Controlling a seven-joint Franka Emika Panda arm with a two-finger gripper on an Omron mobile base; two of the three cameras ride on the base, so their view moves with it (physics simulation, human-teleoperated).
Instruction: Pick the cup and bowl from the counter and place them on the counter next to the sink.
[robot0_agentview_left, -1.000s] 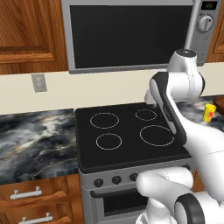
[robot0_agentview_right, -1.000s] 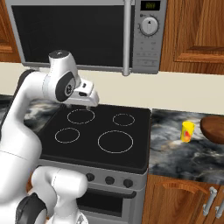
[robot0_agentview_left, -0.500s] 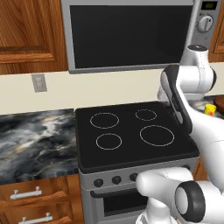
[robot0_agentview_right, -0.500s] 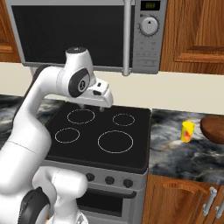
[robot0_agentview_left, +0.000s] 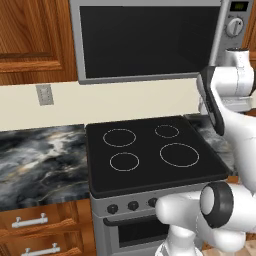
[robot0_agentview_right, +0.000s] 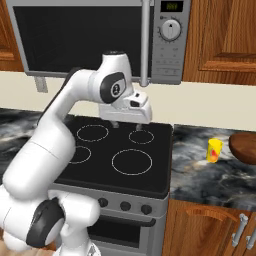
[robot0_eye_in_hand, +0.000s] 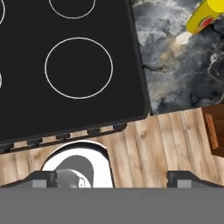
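Above the stovetop (robot0_agentview_right: 120, 155), the hand (robot0_agentview_right: 127, 123) hangs open.

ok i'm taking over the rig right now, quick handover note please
Gripper: open, empty, hanging above the front of the stovetop.
Cup: upright on the counter right of the stovetop, untouched.
Bowl: on the same counter just right of the cup, cut off by the right base view's edge.
Done: nothing picked yet.
Left: pick the cup and the bowl and set both on the counter by the sink.
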